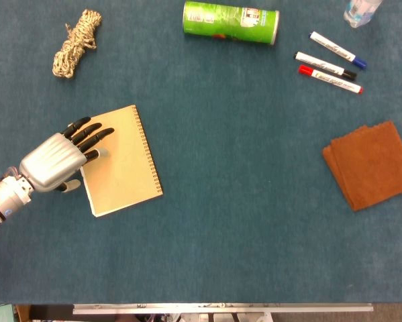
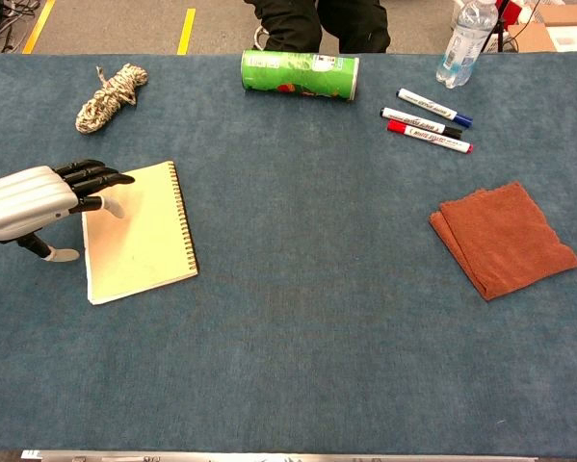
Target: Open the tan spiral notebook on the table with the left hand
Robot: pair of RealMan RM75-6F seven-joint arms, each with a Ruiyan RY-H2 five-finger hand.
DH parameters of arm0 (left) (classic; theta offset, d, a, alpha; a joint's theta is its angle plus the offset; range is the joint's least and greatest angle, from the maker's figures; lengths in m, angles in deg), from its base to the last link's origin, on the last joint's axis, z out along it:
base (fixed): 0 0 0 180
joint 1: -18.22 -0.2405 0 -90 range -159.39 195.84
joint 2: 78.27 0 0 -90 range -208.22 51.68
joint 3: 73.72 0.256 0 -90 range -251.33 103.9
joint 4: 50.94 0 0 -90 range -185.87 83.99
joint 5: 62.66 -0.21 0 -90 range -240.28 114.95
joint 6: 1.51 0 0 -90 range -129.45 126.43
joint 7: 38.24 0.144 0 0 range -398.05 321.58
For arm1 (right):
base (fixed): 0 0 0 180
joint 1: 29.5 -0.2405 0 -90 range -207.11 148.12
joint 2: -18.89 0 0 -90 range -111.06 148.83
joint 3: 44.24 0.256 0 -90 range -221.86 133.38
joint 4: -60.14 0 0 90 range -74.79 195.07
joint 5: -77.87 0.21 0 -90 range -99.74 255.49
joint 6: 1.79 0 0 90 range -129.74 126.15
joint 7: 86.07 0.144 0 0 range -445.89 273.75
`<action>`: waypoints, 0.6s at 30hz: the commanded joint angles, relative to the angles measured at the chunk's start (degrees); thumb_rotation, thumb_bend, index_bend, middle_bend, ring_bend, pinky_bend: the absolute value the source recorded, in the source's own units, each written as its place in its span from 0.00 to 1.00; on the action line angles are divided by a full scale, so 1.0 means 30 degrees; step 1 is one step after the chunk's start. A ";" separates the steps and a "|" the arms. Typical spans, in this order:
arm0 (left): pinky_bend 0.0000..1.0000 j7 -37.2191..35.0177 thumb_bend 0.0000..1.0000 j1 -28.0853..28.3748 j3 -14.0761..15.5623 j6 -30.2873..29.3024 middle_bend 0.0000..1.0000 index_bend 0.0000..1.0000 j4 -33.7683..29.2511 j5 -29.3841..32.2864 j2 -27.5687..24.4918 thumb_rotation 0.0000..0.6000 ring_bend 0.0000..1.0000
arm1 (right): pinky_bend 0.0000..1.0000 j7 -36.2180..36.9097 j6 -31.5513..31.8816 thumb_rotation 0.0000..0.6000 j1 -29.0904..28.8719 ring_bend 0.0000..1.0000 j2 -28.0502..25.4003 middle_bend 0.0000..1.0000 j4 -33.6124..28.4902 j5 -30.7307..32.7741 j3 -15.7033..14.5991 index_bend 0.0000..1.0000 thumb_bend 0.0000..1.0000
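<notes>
I have my left hand [image 1: 53, 161] down at the free left edge of the tan spiral notebook [image 1: 123, 161], fingers [image 2: 100, 175] extended and slightly spread, gripping nothing. I'm coming in from this side because the spiral is binding the right edge, so the cover lifts from the left. The notebook is lying closed on the table [image 1: 241, 201], left of centre.

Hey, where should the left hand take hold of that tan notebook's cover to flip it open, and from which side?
Probably at the free long edge of the notebook, opposite the spiral binding on its right side. The notebook lies flat and closed, so the cover hinges at the coil. The left hand is already at that edge; come from the left, slip fingertips under the cover, lift it rightward.
</notes>
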 commanded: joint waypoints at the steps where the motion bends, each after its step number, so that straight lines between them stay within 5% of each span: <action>1: 0.00 -0.0365 0.15 -0.0004 0.0052 -0.0060 0.01 0.26 0.0459 -0.0020 0.0384 1.00 0.00 | 0.33 -0.0086 0.0052 1.00 0.0053 0.26 -0.0043 0.36 -0.0081 0.0017 -0.0018 0.44 0.19; 18: 0.00 -0.2212 0.16 0.0349 -0.0323 -0.0023 0.03 0.29 0.0932 0.0585 0.1337 1.00 0.00 | 0.33 -0.0217 0.0276 1.00 0.0236 0.26 -0.0121 0.36 -0.0215 0.0196 0.0038 0.44 0.19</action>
